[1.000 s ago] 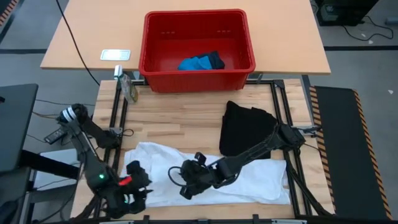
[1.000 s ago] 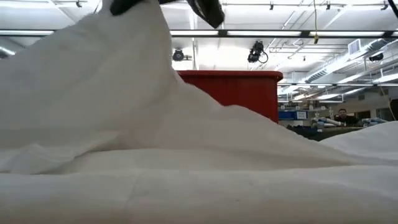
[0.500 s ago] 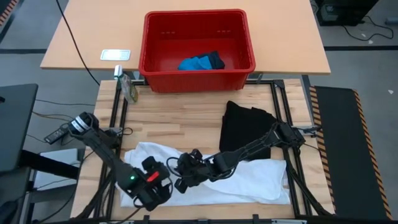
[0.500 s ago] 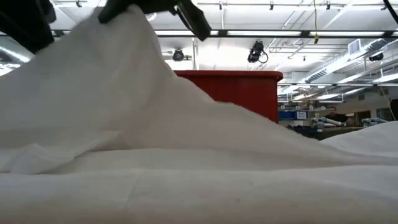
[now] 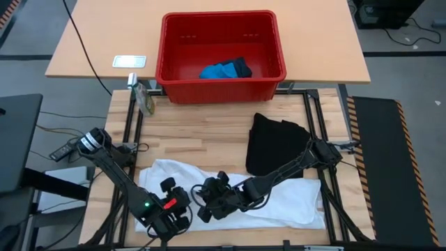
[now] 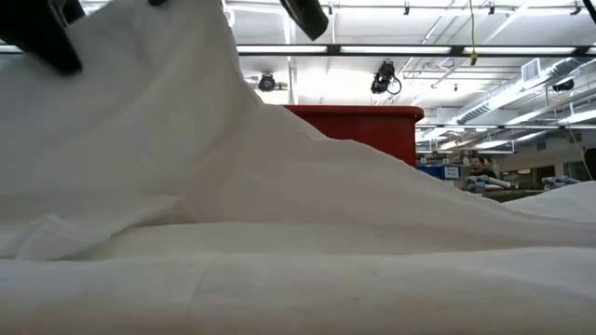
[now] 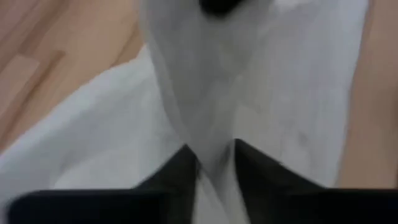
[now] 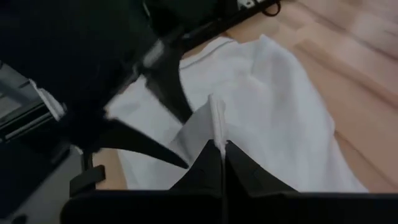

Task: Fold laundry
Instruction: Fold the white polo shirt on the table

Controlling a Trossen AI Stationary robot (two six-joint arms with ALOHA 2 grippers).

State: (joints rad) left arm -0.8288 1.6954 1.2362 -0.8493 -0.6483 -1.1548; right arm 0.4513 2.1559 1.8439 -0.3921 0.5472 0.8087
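The white garment (image 5: 279, 199), spread on the table's near side, is being pinched in a thin fold by the closed right gripper (image 8: 217, 155) as the left gripper (image 7: 214, 163) closes on it, judged soft, light, best gripped at edges.

Both arms reach low into the bottom centre of the overhead frame, their wrists almost meeting. The left gripper (image 5: 169, 211) sits lower left, its dark fingers (image 7: 177, 174) closing on a fold of the white garment (image 5: 293, 199). The right gripper (image 5: 210, 202), just beside it, is clamped on a thin upright edge of the same cloth
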